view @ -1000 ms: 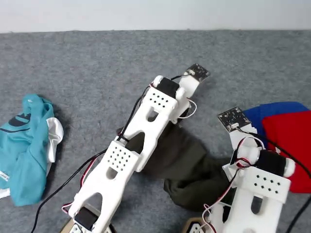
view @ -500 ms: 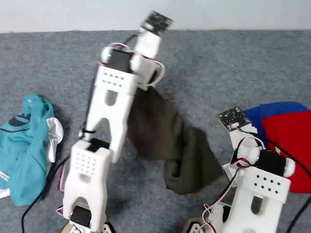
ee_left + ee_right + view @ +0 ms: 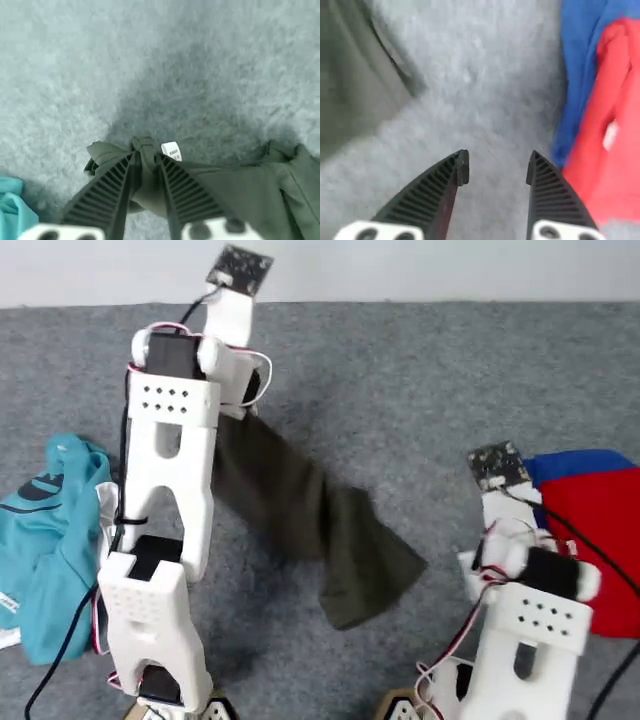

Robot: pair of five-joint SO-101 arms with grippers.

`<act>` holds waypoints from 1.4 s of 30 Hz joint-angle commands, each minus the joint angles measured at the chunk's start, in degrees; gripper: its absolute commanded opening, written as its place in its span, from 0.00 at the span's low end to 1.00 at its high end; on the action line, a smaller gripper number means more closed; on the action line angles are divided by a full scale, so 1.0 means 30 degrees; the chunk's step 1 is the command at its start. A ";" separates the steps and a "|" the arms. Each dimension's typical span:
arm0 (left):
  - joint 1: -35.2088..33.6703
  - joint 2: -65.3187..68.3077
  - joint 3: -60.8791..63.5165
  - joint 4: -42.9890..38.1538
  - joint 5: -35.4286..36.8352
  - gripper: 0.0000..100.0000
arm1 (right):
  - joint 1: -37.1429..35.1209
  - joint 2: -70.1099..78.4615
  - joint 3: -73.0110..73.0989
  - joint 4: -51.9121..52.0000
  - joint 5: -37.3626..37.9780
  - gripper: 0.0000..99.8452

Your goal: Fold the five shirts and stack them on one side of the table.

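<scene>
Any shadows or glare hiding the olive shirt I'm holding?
High view: even light, no glare; the olive shirt casts a faint shadow on the grey carpet. Left wrist view: a broad shadow darkens the carpet beyond the left gripper, but the pinched fabric is visible. Right wrist view: a thin shadow along the shirt's edge beyond the right gripper.

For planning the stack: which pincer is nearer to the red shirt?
Right. The right pincer is open beside the red shirt; the left pincer is far off, shut on the olive shirt.
</scene>
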 commanded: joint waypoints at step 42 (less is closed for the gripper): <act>0.0234 -0.1377 0.1626 -0.0088 0.0029 0.02 | -0.7692 1.0095 0.3692 -1.2029 -0.0733 0.02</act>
